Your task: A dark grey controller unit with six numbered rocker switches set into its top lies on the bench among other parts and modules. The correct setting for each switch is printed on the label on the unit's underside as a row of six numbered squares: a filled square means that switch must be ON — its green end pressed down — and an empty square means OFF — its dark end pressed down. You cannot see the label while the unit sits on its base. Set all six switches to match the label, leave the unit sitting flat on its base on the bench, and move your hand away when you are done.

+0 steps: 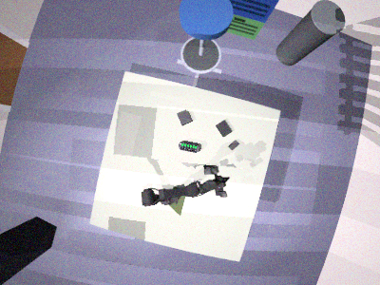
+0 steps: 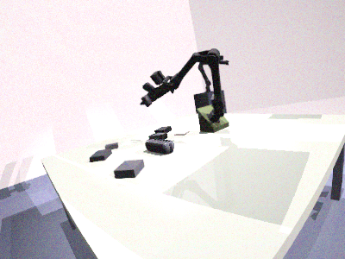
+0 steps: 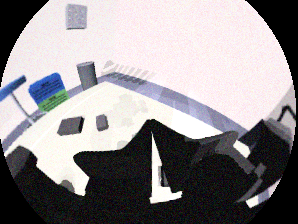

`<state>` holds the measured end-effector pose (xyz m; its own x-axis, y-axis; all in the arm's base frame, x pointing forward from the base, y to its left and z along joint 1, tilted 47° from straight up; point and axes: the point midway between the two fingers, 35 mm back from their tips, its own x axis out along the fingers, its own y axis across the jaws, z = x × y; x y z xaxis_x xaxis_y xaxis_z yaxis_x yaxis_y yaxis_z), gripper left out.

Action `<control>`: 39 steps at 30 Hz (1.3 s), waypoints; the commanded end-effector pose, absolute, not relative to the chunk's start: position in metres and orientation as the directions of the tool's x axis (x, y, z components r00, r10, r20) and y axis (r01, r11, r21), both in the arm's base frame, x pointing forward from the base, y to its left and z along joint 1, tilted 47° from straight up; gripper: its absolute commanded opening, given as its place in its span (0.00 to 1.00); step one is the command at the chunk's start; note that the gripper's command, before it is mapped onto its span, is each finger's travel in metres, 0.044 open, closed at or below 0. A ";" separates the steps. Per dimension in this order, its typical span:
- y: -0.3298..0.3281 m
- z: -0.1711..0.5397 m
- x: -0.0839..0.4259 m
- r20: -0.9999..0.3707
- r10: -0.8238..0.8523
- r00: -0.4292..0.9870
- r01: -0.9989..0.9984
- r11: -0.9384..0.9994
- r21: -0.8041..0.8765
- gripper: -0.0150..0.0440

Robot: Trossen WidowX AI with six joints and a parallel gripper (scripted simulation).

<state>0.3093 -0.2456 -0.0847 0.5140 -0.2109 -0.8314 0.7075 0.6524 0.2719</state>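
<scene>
The dark grey controller unit [image 1: 190, 143] [image 2: 159, 146] lies on the pale bench [image 1: 138, 171] [image 2: 241, 237], with its switch row facing up. A row of green shows along its top in the top view, but single switch positions and numbers are too small to read. Its underside label is hidden. My gripper [image 1: 227, 180] [image 2: 143, 103] [image 3: 150, 121] is shut and empty, its fingertips together. It hangs in the air well above the bench, to the lower right of the unit in the top view, and does not touch it.
A dark block [image 1: 184, 117] [image 2: 128, 168] and another dark block [image 1: 223, 127] [image 2: 101, 155] [image 3: 70, 126] lie near the unit. A smaller block [image 1: 234, 144] [image 2: 111, 146] [image 3: 102, 122] lies beyond. Two dark modules [image 2: 158, 135] [image 2: 163, 129] lie behind the unit in the exterior view.
</scene>
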 end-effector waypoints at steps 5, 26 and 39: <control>-0.119 -0.073 0.345 -0.844 0.327 0.425 0.773 0.354 0.526 0.25; 0.007 -0.019 0.337 -0.647 0.745 0.163 0.967 0.011 0.256 0.25; 0.007 -0.019 0.337 -0.647 0.745 0.162 0.967 0.012 0.256 0.25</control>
